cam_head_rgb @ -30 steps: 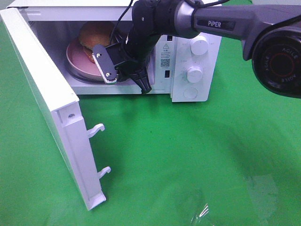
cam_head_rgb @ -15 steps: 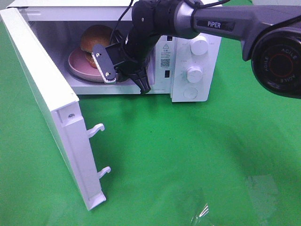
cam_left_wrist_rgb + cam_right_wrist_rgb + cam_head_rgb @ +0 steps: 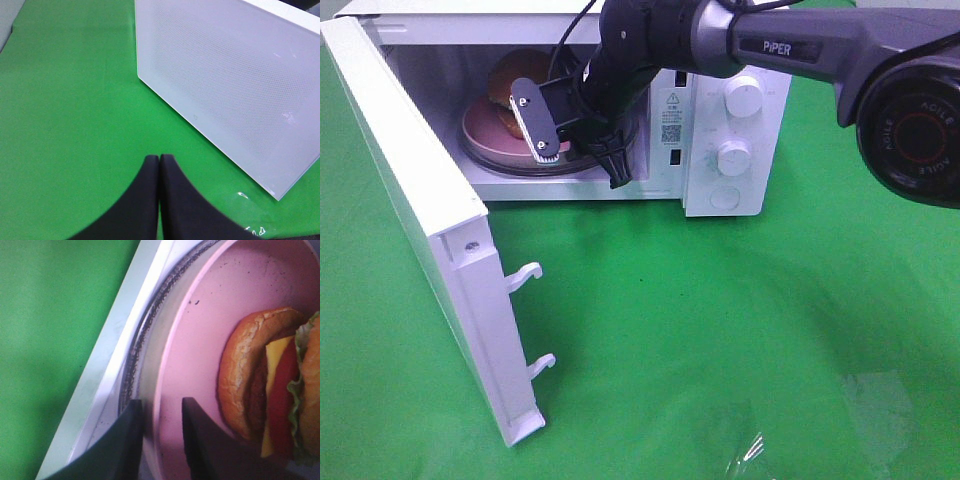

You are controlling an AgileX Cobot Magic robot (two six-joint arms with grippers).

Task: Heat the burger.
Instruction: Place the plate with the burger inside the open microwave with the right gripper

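The burger (image 3: 517, 74) lies on a round pink plate (image 3: 480, 132) on the glass turntable inside the open microwave (image 3: 735, 100). My right gripper (image 3: 582, 168) reaches into the oven's mouth at the plate's near rim. In the right wrist view its fingers (image 3: 132, 440) stand apart on either side of the plate's rim (image 3: 156, 390), and the burger (image 3: 265, 385) sits a little beyond them, bun, cheese, tomato and lettuce showing. My left gripper (image 3: 159, 159) hovers shut and empty over the green cloth, outside the door, out of the exterior view.
The microwave door (image 3: 410, 220) swings wide toward the front left, its two latch hooks (image 3: 530, 275) sticking out. Two knobs (image 3: 742, 97) and a button are on the panel at the right. Green cloth covers the table (image 3: 720, 330).
The right gripper's jaws have parted from the plate's rim. The plate and burger have settled a little deeper on the turntable, and the gripper has lifted slightly.
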